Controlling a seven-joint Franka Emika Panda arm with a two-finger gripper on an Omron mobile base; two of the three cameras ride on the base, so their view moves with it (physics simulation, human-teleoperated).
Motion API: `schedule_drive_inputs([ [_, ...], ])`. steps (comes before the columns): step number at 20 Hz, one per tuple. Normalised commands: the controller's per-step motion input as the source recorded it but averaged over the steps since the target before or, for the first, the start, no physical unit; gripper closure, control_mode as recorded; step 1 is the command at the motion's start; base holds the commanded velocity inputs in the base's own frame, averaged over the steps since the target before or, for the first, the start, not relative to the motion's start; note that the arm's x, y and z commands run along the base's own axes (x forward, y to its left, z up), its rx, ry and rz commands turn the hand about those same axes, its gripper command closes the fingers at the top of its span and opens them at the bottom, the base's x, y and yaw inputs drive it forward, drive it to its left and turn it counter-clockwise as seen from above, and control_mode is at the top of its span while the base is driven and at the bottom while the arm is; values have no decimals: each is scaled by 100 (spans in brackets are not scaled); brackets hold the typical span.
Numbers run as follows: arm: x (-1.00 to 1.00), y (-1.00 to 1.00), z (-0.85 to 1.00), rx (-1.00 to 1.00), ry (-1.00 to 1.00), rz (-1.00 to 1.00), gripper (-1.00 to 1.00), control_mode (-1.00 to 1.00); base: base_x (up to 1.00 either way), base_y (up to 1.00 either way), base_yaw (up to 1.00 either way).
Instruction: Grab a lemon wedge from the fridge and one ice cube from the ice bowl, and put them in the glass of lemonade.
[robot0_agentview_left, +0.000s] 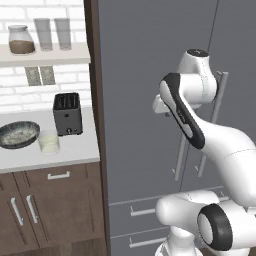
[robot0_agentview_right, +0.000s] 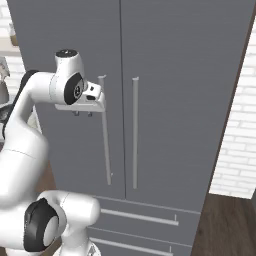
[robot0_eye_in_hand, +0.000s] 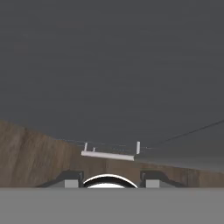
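Closest to me the white arm folds up from its base and carries the gripper (robot0_agentview_right: 82, 113) in front of the fridge (robot0_agentview_right: 165, 60), pointing downward just beside the left door's handle (robot0_agentview_right: 105, 135) without touching it. In the hand view the two finger tips (robot0_eye_in_hand: 72, 180) stand apart with nothing between them, so the jaws look released and empty, and they look down the grey door front at a drawer pull (robot0_eye_in_hand: 108, 154) and the wooden floor (robot0_eye_in_hand: 30, 153). Both doors are shut, so the lemon wedge, if it is inside, is hidden. My worry is the approach: with the hand aimed down rather than at the bar, the jaws could close on air or clip the bar with one finger and slide off. The right door's handle (robot0_agentview_right: 135, 132) stands close by, so I would guess a sideways drift could catch the wrong bar. A door pulled in a straight line instead of along its arc might twist out of the grip. Further off to the left, the bench (robot0_agentview_left: 75, 147) carries the glass of lemonade (robot0_agentview_left: 49, 141), just beside the ice bowl (robot0_agentview_left: 19, 134) and in front of the toaster (robot0_agentview_left: 67, 114). A wide swing of the elbow that way might knock the tumbler and spill it.
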Motion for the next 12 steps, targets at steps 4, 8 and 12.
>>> schedule_drive_inputs([
  [4, -30, 0, -4, 3, -2, -2, -100, -100, 0, 0, 0],
  [8, -89, 0, -9, 8, -18, -9, -100, -100, 0, 0, 0],
  [12, -66, 1, -6, 0, -16, -6, -100, -100, 0, 0, 0],
])
